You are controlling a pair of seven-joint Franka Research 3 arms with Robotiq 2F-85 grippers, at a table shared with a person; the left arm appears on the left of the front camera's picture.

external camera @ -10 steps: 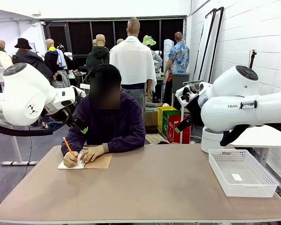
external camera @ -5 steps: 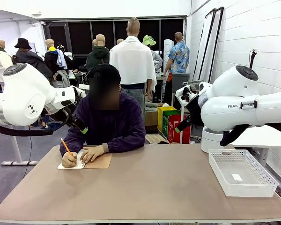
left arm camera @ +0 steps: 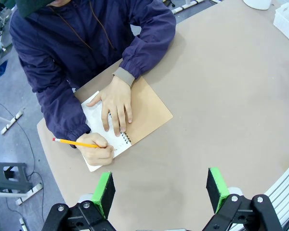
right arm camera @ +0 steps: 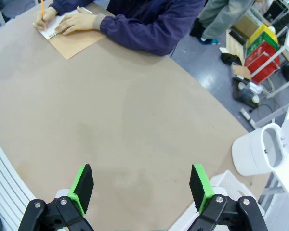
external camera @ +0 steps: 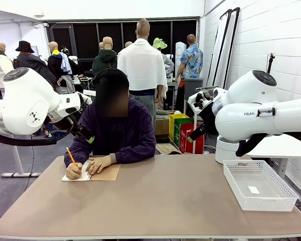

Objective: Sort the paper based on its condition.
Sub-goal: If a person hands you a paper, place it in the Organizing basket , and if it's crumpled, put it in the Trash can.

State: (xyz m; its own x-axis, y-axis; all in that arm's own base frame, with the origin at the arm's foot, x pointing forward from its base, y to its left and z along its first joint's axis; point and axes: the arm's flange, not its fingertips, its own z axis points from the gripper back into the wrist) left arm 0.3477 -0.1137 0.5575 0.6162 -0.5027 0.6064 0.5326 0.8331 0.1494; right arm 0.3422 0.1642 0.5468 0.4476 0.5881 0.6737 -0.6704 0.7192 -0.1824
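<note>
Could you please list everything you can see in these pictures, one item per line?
table: one, beige-brown, between the robot and the person
spiral notebook: one, brown cover, open at a white page, far left part of the table
pencil: one, orange-yellow, held over the page
basket: one, white, perforated, right side of the table
slip: one, small, white, lying in the basket
boxes: several, red, green and yellow, on the floor beyond the table
writing hand: one, on the page, holding the pencil
other hand: one, flat on the notebook
left gripper: one, black with green pads, open, above the table near the notebook
right gripper: one, black with green pads, open, above bare table
</note>
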